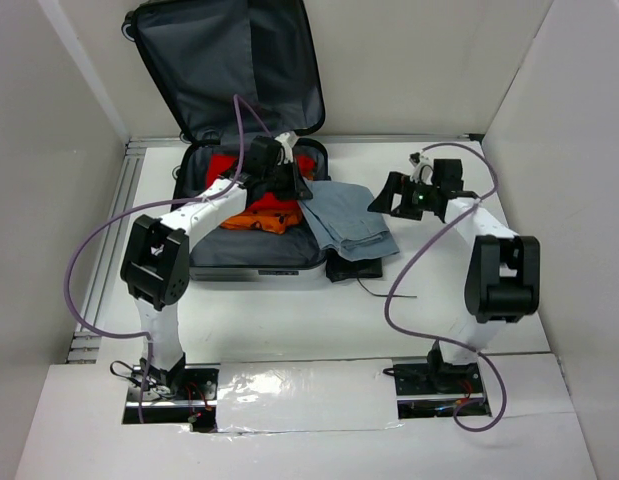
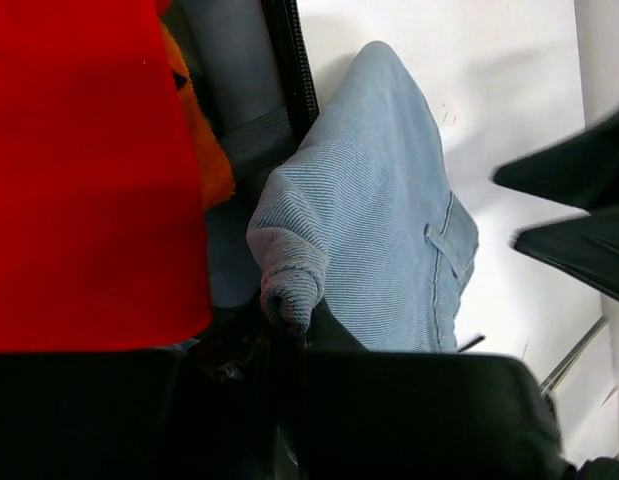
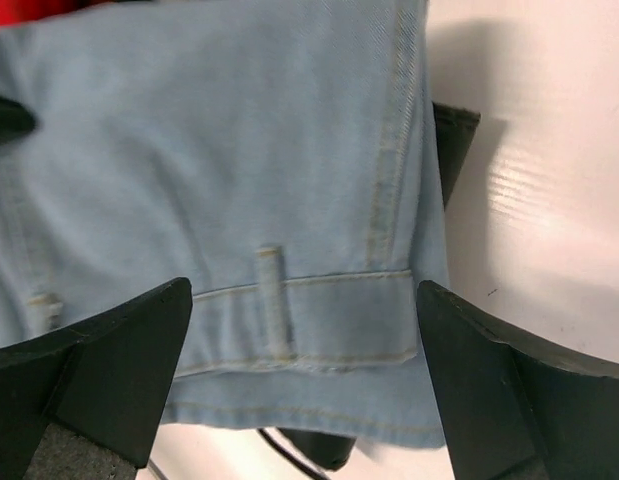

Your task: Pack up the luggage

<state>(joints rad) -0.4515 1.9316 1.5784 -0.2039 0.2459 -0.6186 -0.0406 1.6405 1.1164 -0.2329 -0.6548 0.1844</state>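
Jeans, pale blue and folded, lie partly on the white table over a flat black item, and partly across the right rim of the open suitcase. The right gripper hovers above their waistband, fingers spread wide. The left gripper pinches a bunched fold of the jeans at the suitcase edge. Inside lie an orange garment and a red garment. Beyond, the lid stands against the back wall.

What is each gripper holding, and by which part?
The left gripper pinches the jeans by a bunched fold at one edge; the right gripper hangs open over the waistband, holding nothing.
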